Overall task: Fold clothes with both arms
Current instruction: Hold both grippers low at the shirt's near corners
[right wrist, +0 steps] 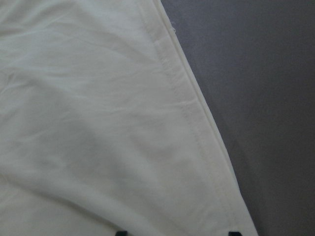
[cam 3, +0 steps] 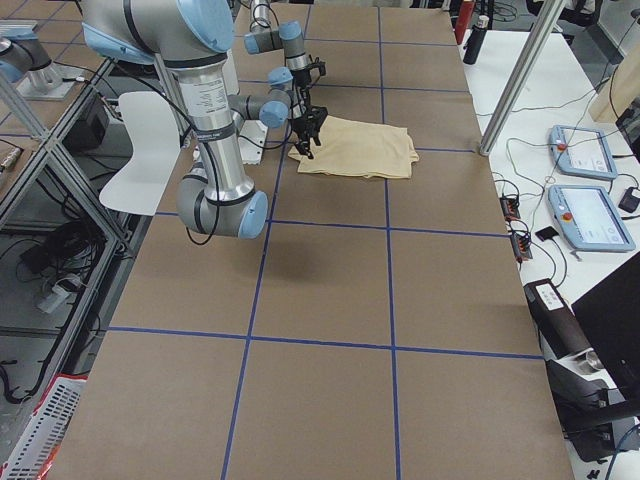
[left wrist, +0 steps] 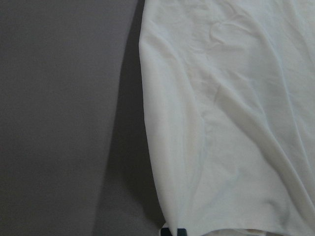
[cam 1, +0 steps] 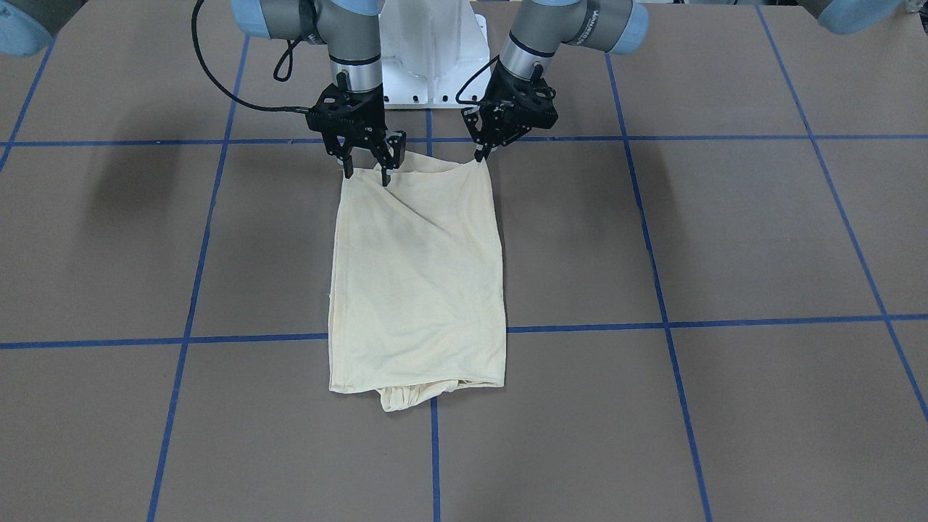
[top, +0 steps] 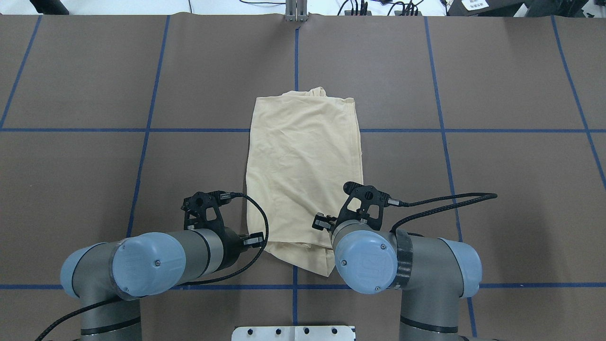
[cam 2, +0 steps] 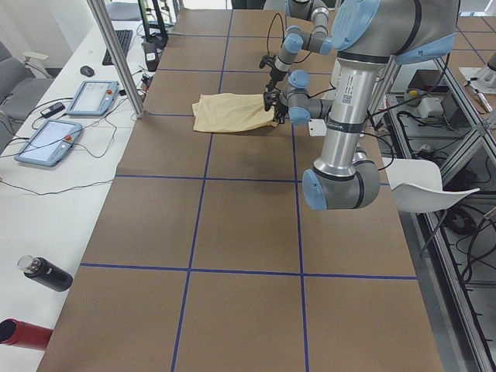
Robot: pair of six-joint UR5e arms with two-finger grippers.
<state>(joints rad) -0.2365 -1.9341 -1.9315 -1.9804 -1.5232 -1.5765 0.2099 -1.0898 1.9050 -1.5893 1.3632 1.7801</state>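
The pale cream-yellow T-shirt (cam 1: 417, 290) lies folded into a long rectangle on the brown table, its print hidden; it also shows in the overhead view (top: 303, 166). A bunched bit sticks out at its far end (cam 1: 399, 397). My left gripper (cam 1: 480, 156) is shut on the shirt's near corner, its tips together on the hem in the left wrist view (left wrist: 173, 231). My right gripper (cam 1: 366, 174) is open at the other near corner, its fingers spread wide with fabric (right wrist: 98, 123) between them.
The white base pedestal (cam 1: 428, 65) stands just behind both grippers. Blue tape lines (cam 1: 667, 322) grid the table. A side bench holds tablets (cam 2: 93, 97) and bottles (cam 2: 46, 273), and a white curved part of my stand shows beside the table.
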